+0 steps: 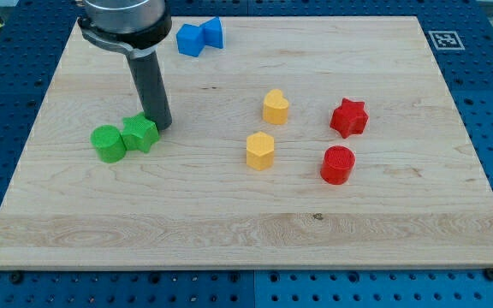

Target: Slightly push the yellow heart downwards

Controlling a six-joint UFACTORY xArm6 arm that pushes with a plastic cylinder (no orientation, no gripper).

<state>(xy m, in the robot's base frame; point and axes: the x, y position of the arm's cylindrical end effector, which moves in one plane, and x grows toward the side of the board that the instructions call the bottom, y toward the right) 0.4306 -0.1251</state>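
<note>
The yellow heart (275,106) sits near the middle of the wooden board (255,231). A yellow hexagon (260,151) lies just below it. My tip (162,126) rests on the board at the view's left, touching the upper right side of a green block (139,133). The tip is well to the left of the yellow heart and apart from it.
A green cylinder (108,143) touches the green block's left side. Two blue blocks (198,37) lie at the view's top. A red star (348,117) and a red cylinder (337,164) lie right of the yellow blocks.
</note>
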